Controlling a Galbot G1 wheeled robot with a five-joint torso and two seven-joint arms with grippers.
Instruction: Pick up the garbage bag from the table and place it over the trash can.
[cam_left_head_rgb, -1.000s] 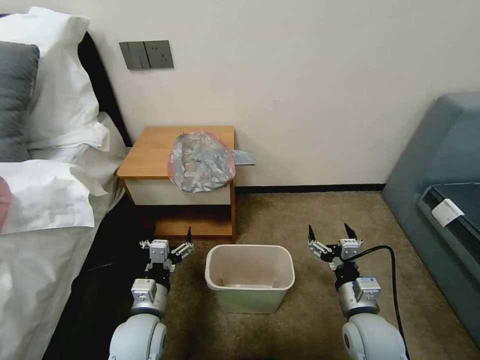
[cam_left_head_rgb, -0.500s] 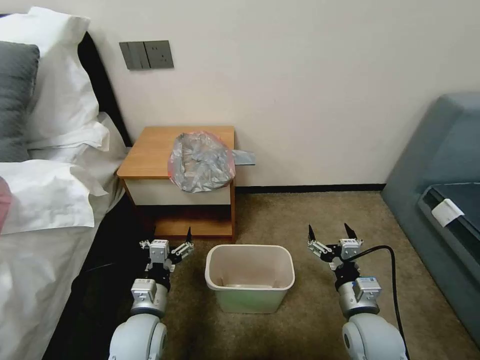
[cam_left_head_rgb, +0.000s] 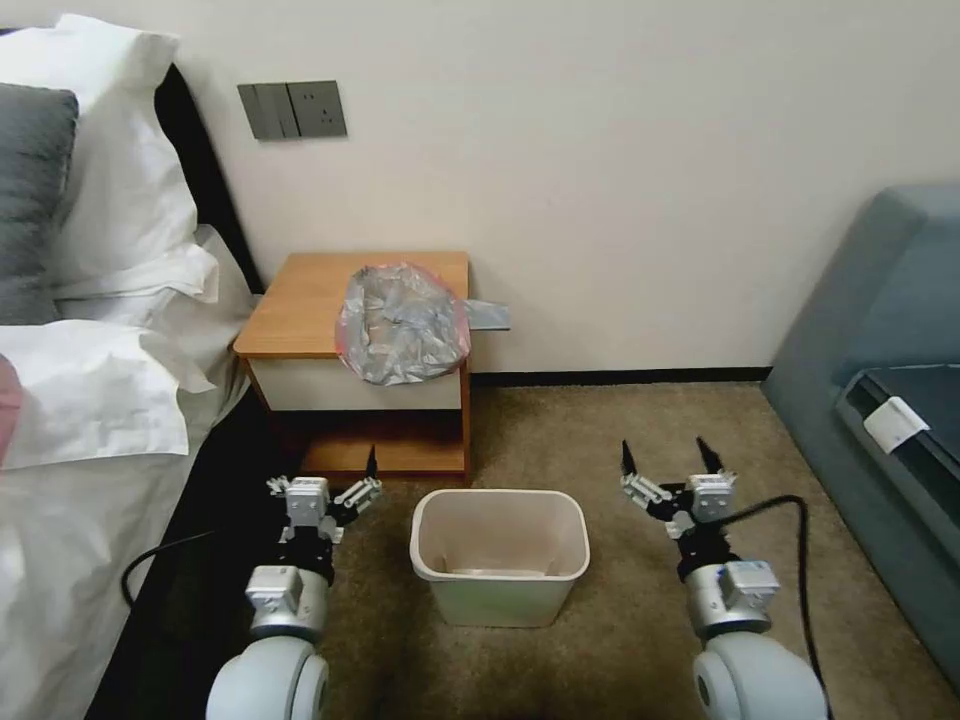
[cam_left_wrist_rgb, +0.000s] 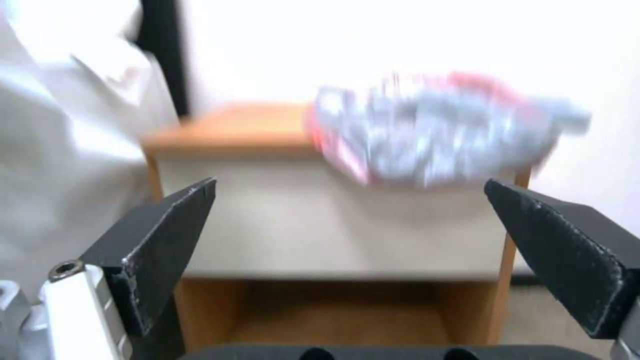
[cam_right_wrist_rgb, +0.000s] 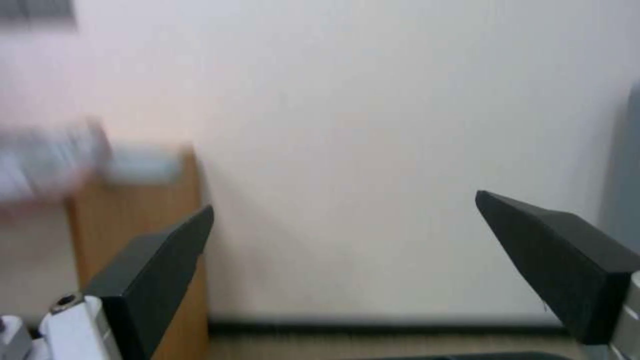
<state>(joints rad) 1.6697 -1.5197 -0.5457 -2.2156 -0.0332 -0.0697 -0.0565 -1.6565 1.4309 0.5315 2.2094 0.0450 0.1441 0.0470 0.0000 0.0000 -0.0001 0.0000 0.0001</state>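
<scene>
Open carpet (cam_left_head_rgb: 620, 440) right of table (cam_left_head_rgb: 300, 310); bed (cam_left_head_rgb: 90, 420) likely crowds left.

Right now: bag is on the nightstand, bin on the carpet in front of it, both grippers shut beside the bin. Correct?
Not quite. In the head view the left gripper and right gripper are both open, empty. The garbage bag is on the table; the trash can is on the carpet before it.

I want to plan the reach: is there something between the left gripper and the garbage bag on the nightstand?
Nothing visible. The left gripper, fingers open, hovers low in front of the nightstand; the garbage bag lies above, overhanging the front right edge, with open air between.
</scene>
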